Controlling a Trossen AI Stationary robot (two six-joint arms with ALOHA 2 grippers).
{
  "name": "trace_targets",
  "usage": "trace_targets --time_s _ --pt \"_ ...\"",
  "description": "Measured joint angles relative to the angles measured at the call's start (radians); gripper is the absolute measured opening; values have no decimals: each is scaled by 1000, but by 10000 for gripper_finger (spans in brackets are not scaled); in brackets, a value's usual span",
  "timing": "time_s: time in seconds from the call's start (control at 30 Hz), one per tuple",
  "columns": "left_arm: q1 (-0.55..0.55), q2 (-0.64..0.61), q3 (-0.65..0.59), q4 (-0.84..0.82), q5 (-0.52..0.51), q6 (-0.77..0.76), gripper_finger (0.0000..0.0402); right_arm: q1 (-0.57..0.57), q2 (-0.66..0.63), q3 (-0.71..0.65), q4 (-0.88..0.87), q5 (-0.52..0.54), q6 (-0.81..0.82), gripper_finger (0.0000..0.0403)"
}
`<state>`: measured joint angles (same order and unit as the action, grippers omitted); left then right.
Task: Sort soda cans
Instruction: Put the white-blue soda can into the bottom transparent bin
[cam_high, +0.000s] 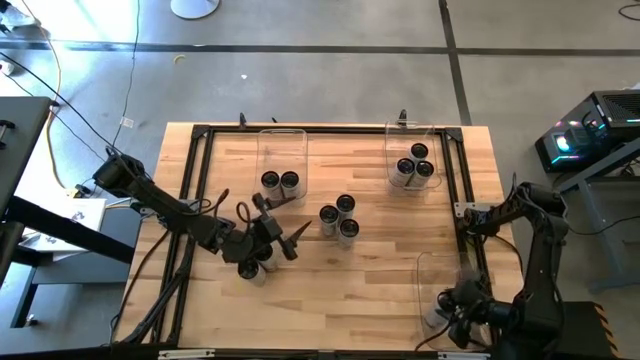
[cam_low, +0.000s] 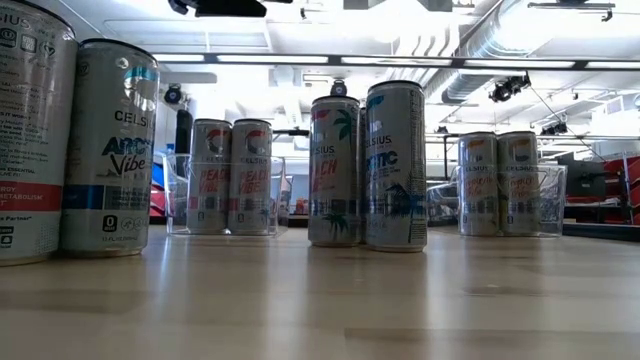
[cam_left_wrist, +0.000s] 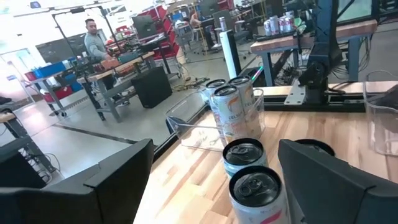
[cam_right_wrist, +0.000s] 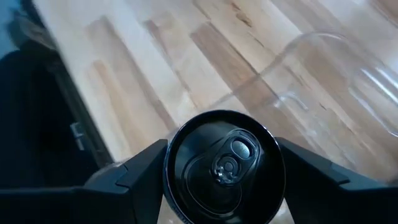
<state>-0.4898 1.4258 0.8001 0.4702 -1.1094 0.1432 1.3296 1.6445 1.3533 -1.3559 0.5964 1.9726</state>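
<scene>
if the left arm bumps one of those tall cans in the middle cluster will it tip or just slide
The middle cans look tall and slim on a small base, so a high bump would probably tip one. Packed together, they may knock neighbours. The smooth wooden table might let a low push slide it.

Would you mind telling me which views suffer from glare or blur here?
Low view: the ceiling lights blow out and the near cans are soft. High view: glare on the floor at upper left. Right wrist view: the clear bin is blurred.

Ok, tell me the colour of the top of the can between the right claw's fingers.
The can's top is black, pull tab included; the right wrist view shows it best.
</scene>
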Motion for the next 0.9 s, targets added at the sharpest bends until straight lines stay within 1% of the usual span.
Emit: trace_targets --time_s 0.1,0.3,0.63,0.8,0.9 --pt "9 0 0 0 11 0 339 0 33 0 15 5 -19 245" --pt "28 0 0 -1 29 -3 339 0 99 7 11 51 -15 245" --pt "39 0 0 0 30 -4 339 0 111 5 52 55 -51 246" --pt "38 0 0 -1 30 -4 339 -1 114 4 94 53 -40 283" --pt "38 0 0 -1 30 -3 339 0 123 -1 128 -1 -38 294"
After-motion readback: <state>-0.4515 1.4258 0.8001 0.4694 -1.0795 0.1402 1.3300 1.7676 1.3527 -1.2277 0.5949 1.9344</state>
